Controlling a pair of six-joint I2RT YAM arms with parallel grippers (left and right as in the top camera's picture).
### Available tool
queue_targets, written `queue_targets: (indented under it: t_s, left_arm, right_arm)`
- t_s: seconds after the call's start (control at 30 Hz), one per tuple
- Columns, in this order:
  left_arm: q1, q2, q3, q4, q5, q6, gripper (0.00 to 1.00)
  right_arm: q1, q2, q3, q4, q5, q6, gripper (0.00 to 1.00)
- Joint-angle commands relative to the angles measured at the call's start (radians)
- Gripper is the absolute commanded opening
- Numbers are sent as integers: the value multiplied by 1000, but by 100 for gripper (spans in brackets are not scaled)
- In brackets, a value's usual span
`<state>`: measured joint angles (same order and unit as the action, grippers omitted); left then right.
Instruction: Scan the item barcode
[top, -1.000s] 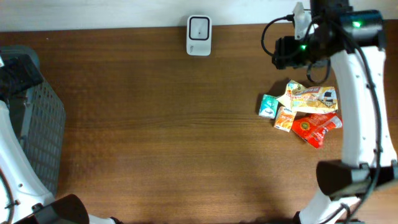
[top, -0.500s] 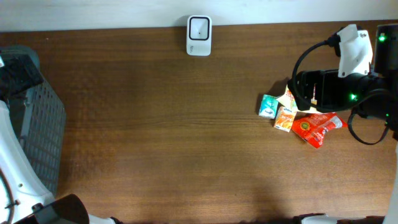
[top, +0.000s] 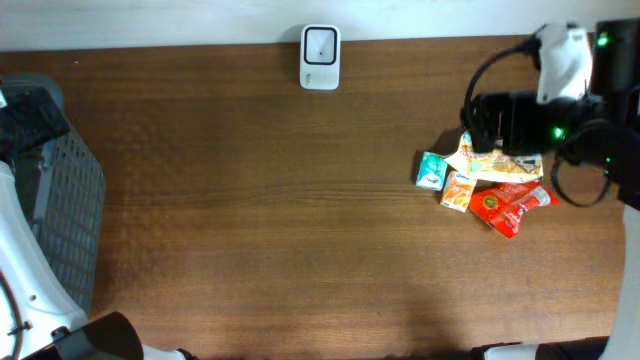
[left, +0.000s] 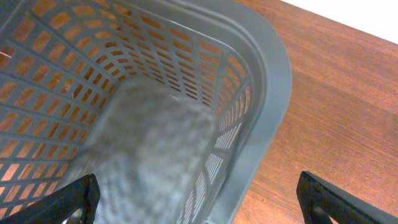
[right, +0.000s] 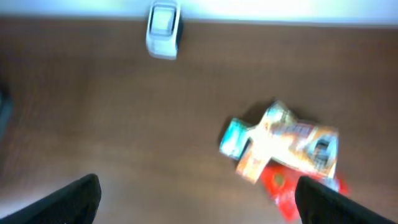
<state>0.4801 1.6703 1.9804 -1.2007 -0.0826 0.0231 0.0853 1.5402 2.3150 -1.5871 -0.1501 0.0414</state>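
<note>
Several small items lie in a heap at the table's right: a teal packet (top: 430, 170), an orange carton (top: 457, 190), a pale yellow snack bag (top: 497, 159) and a red packet (top: 510, 206). No barcode can be made out. The white scanner (top: 320, 43) stands at the back edge. My right gripper (top: 482, 122) hovers above the heap's back side. In the blurred right wrist view it (right: 202, 202) is open and empty, with the snack bag (right: 297, 144) and scanner (right: 163, 30) ahead. My left gripper (left: 199, 202) is open and empty over the basket's rim.
A grey mesh basket (top: 75, 215) stands at the table's left edge, with the left arm (top: 30, 120) over it. Its rim (left: 277, 68) and its grey floor fill the left wrist view. Bare brown wood lies between basket and heap.
The right arm rose higher over the heap of items, and its jaws opened wide. The left arm has not moved.
</note>
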Motion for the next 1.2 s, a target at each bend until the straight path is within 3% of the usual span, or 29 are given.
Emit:
queue_targets:
  t_s: [0.0, 0.17, 0.27, 0.33, 0.73, 0.93, 1.17]
  left_arm:
    - [3, -3, 0, 2, 0, 15, 99]
    - [3, -3, 0, 2, 0, 15, 99]
    - [3, -3, 0, 2, 0, 15, 99]
    - [3, -3, 0, 2, 0, 15, 99]
    - [3, -3, 0, 2, 0, 15, 99]
    - [3, -3, 0, 2, 0, 15, 99]
    - [3, -3, 0, 2, 0, 15, 99]
  right_arm:
    - [6, -31, -24, 125, 85, -8, 99]
    - [4, -137, -198, 385, 136, -8, 99]
    - [0, -237, -401, 591, 140, -8, 99]
    - [-15, -350, -621, 769, 136, -8, 99]
    - [-93, -942, -1553, 1299, 136, -8, 99]
    - [-94, -1252, -1998, 1730, 101, -4, 99]
    - [-92, -1459, -2201, 1802, 99, -4, 99]
